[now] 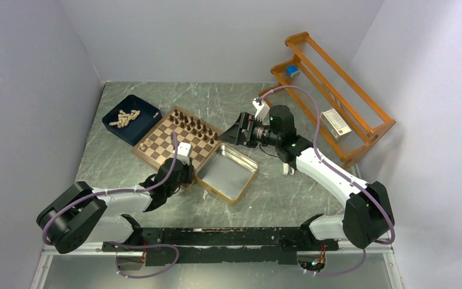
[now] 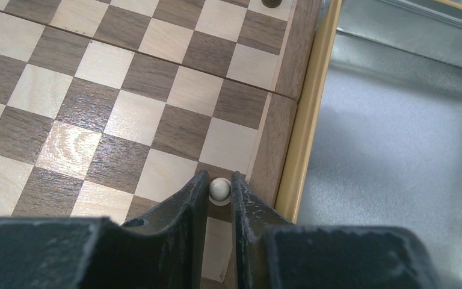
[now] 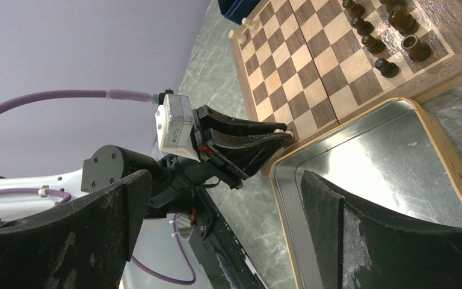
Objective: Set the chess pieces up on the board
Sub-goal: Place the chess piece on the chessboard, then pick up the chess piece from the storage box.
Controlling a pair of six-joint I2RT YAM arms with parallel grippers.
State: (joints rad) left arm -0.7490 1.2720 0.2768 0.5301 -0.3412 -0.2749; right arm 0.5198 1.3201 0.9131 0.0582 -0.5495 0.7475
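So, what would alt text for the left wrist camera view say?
The left gripper pinches a pale chess piece on an edge square of the wooden board. A silver gold-rimmed tin sits right beside it.

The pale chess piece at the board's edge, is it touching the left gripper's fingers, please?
Touching. The left wrist view shows the pale chess piece pinched between both fingers of the left gripper, no gap either side.

light: bright, even | glare: sheen on board (image 2: 72,147), hazy tin (image 2: 397,156) | shadows: soft, faint
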